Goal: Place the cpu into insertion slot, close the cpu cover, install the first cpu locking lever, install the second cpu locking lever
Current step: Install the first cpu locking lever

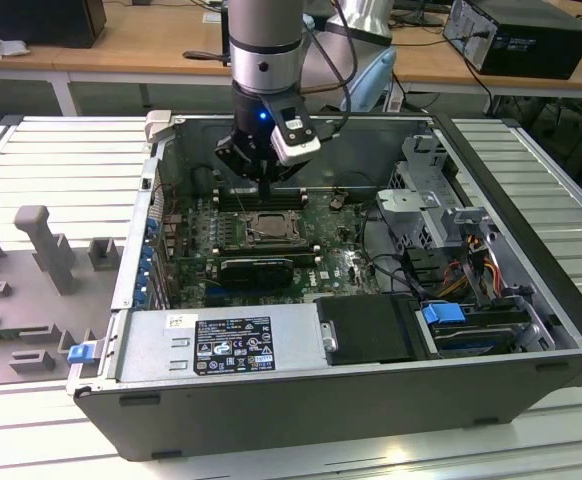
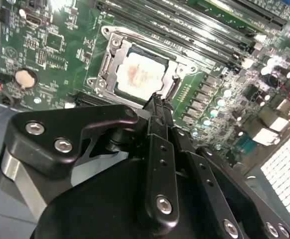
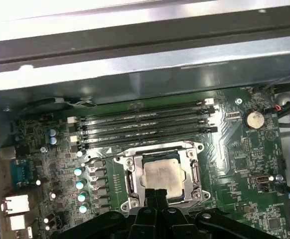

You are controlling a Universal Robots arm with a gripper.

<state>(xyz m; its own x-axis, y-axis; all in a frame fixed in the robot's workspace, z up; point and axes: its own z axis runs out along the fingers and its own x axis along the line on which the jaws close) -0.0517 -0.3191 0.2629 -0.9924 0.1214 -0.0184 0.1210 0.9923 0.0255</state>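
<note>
robot gripper over a chip seated in its socket

an open computer case [image 1: 371, 400] lies on a slatted table [image 1: 31, 150]. the robot's gripper [image 1: 269, 185] hangs inside it, just above the green circuit board [image 3: 234, 164]. in both wrist views its fingers are pressed together with nothing between them, tips close to the chip's edge. the pale square chip [image 3: 161, 174] sits in the socket [image 3: 160, 155], and the silvery metal frame [image 3: 129, 174] lies flat around it. long black memory slots [image 3: 145, 124] run just beside.

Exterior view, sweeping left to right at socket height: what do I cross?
Grey upright block → blue tabs on the case wall → cpu → silver drive cage.
</note>
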